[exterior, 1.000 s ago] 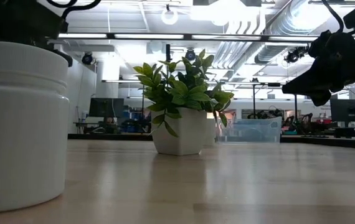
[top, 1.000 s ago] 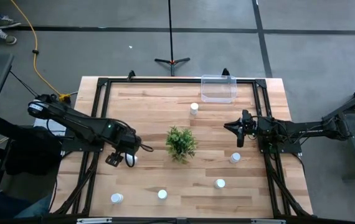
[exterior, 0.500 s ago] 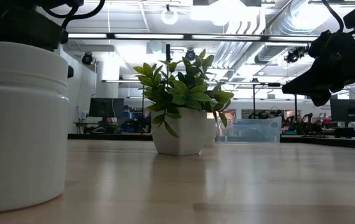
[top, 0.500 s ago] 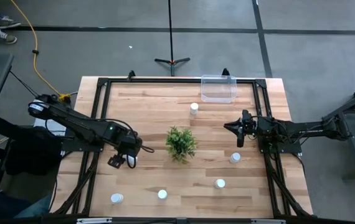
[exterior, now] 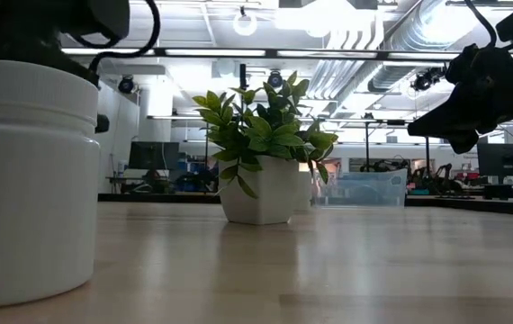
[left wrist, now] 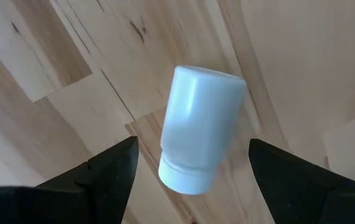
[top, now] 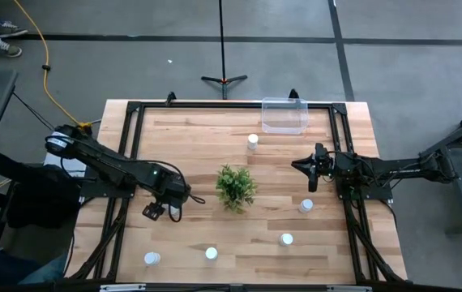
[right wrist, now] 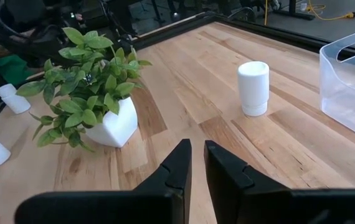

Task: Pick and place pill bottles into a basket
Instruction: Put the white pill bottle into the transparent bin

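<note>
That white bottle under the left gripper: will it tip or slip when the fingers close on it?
The pill bottle looks rigid, with a smooth, slightly glossy wall, so it may slip in a light pinch. It lies on its side, so an off-centre touch could let it roll. The left gripper is open and straddles it.

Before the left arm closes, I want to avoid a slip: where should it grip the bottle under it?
Grip the pill bottle across its smooth round body, below the cap, coming straight down. It lies on its side on the table, and the left end effector is open with a finger on either side.
</note>
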Controlling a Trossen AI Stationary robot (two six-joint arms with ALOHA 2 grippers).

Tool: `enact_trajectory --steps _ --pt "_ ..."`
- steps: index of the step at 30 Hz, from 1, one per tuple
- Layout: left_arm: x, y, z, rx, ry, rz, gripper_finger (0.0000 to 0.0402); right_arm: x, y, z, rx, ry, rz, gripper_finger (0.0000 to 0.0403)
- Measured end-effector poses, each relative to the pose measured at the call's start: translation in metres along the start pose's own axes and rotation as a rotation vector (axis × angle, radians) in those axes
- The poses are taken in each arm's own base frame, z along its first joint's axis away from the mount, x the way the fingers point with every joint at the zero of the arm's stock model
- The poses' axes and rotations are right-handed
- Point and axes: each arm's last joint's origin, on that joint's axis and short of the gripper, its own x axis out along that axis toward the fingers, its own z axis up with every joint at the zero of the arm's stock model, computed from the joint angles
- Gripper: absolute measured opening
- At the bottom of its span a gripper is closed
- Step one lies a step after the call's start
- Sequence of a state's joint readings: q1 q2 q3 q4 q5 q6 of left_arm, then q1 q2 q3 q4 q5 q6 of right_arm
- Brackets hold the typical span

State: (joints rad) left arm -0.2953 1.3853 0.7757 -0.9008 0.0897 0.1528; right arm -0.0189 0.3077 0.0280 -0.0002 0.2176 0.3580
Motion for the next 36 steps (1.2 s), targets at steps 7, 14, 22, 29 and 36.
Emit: enact_trajectory --steps 7,14,22,29,36 --pt "0.007 0.001 0.003 -0.002 0.022 -0.013 0.0337 0.000 0.000 0.000 0.000 0.001 -0.001 0.0028" --pt "0.013 0.001 0.002 -0.003 0.044 -0.030 0.0337 0.000 0.000 0.000 0.000 0.001 -0.001 0.0032" --pt "0.016 0.001 0.002 -0.001 0.026 -0.036 0.0337 0.000 0.000 0.000 0.000 0.001 -0.001 0.0029" --pt "0.017 0.001 0.003 -0.004 0.034 -0.041 0.0337 0.000 0.000 0.000 0.000 0.002 -0.001 0.0030" --pt "0.027 0.002 0.004 -0.009 0.083 -0.048 0.0337 0.000 0.000 0.000 0.000 0.001 -0.001 0.0031"
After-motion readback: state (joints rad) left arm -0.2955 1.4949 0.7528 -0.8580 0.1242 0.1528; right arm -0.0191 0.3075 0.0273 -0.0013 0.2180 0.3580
